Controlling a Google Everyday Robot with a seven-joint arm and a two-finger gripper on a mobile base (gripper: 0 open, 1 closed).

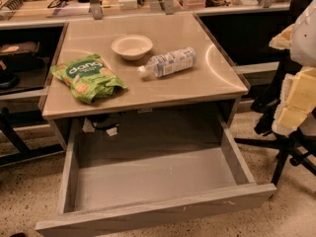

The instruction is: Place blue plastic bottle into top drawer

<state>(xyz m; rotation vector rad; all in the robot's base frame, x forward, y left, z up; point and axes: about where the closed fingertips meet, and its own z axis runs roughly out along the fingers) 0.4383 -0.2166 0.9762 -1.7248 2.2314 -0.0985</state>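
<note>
Bottle [168, 63] is laid on its side on the table [197, 88], bowl [132, 46] at its 10 o'clock, not yet grasped. Drawer [148, 214] is pulled out at 6 o'clock, ready for the drop. Gripper [298, 100] is held at the 3 o'clock edge, well apart from the bottle; it is open.

The hand [295, 95] shows at the right edge of the view. It is made of pale cream-yellow blocky pieces with flat faces, squared stepped edges and darker seams between them. Above sits a smooth, rounded white shell [305, 33], glossy and unmarked. A cream-yellow wedge [281, 37] juts from the shell's left side.
</note>
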